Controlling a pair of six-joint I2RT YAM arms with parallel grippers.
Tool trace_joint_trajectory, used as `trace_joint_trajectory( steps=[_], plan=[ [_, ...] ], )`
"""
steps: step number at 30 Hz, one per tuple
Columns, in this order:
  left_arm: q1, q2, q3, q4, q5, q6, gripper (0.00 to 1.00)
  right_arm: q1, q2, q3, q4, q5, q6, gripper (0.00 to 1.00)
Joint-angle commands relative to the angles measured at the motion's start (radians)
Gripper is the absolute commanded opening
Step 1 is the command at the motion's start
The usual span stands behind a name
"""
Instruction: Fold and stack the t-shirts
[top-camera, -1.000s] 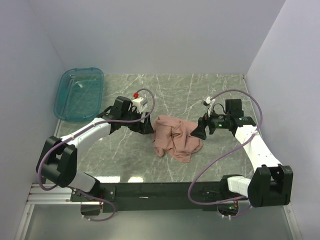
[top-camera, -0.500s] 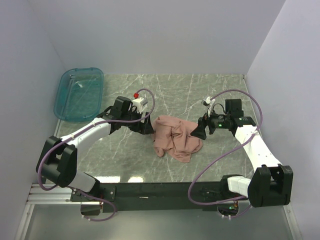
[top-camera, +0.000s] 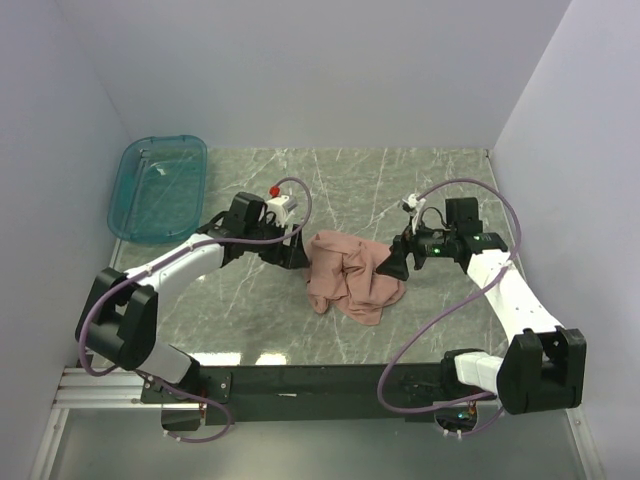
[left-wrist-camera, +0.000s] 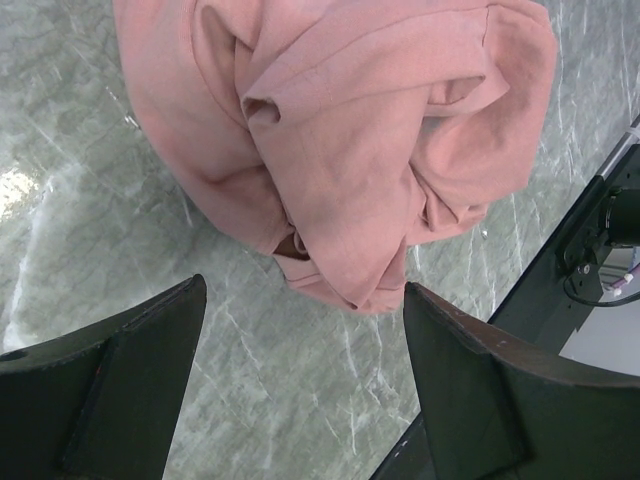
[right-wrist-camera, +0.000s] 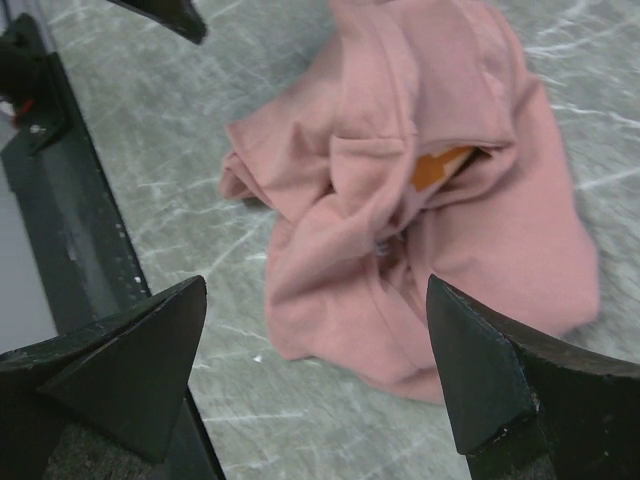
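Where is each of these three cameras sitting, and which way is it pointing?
Top external: fixed above and behind the arms, looking down at the table, teal tray, pink t-shirt; both arms show.
Left wrist: on the left arm, looking past the open left gripper at the t-shirt.
Right wrist: on the right arm, looking past the open right gripper at the t-shirt.
Shared: all three see the t-shirt.

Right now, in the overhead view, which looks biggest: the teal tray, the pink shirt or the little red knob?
1. teal tray and pink shirt: too alike in spread to rank.
2. red knob: by far the smallest.
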Motion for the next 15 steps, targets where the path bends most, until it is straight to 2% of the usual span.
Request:
trace_joint_trajectory(
  steps=[1, 5, 15],
  plan=[
    [-0.005, 0.023, 0.053, 0.031, 0.035, 0.006, 0.85, 0.038, 0.019, 0.015, 0.049, -0.046, 0.053, 0.96],
    [-0.005, 0.086, 0.090, 0.037, 0.031, 0.000, 0.84, 0.108, 0.091, 0.055, 0.056, -0.009, 0.110, 0.93],
    [-0.005, 0.229, 0.256, 0.020, -0.008, 0.009, 0.83, 0.177, 0.173, 0.089, 0.122, 0.140, 0.204, 0.88]
  ],
)
